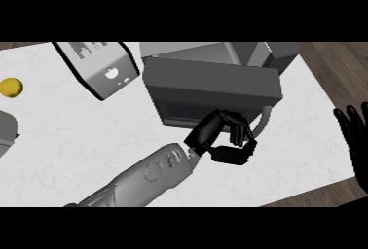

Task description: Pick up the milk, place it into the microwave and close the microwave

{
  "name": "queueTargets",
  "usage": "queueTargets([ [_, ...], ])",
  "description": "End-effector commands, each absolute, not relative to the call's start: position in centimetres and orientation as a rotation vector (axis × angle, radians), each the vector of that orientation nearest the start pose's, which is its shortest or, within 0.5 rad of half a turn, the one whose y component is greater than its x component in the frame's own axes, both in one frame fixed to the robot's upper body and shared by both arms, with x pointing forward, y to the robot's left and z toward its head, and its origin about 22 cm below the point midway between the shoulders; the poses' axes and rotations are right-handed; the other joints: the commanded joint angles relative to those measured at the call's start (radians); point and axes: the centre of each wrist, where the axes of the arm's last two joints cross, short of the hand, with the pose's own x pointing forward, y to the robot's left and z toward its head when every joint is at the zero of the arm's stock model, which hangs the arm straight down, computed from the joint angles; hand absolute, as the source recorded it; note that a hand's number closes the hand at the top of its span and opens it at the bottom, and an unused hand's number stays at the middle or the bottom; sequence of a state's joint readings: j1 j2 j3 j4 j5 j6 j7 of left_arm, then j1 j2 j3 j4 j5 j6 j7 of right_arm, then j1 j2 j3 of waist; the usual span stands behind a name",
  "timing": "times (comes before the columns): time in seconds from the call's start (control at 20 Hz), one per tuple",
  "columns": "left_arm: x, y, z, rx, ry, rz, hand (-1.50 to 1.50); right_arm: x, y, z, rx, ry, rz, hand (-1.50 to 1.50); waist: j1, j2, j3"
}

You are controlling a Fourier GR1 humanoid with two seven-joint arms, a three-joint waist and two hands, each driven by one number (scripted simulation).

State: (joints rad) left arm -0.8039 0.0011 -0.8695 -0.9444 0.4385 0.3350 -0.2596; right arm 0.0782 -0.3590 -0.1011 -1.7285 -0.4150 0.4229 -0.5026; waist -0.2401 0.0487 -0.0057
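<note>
One white box with an apple logo lies tilted on the counter (72, 146) at ten o'clock from the microwave (212, 85), just beside it. At the microwave's six o'clock our left hand (226, 138) is clenched against the dark door, next to its pale handle (266, 116); we see nothing in it. Our right hand (356, 141) rests at three o'clock, fingers straight.

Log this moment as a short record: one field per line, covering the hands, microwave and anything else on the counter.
left hand: fingers curled, at the microwave's front
right hand: open, fingers up, resting at the right edge
microwave: grey box on the white counter
microwave door: shut
milk: not visible
yellow object: near left edge
</note>
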Motion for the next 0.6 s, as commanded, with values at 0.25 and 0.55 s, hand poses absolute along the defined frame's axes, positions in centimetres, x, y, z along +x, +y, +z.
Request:
queueTargets([
  [0.25, 33.8, -0.8, 5.7, -0.372, -1.798, -0.599, 1.5, 22.9, -32.6, 8.5, 0.45, -2.194, 0.266, -1.5, -0.086, 0.017, 0.002],
  [0.55, 35.5, -1.2, 7.8, -0.335, -1.832, -0.552, 1.5, 23.3, -32.9, 10.0, 0.483, -2.193, 0.313, -1.5, -0.128, 0.028, 0.004],
])
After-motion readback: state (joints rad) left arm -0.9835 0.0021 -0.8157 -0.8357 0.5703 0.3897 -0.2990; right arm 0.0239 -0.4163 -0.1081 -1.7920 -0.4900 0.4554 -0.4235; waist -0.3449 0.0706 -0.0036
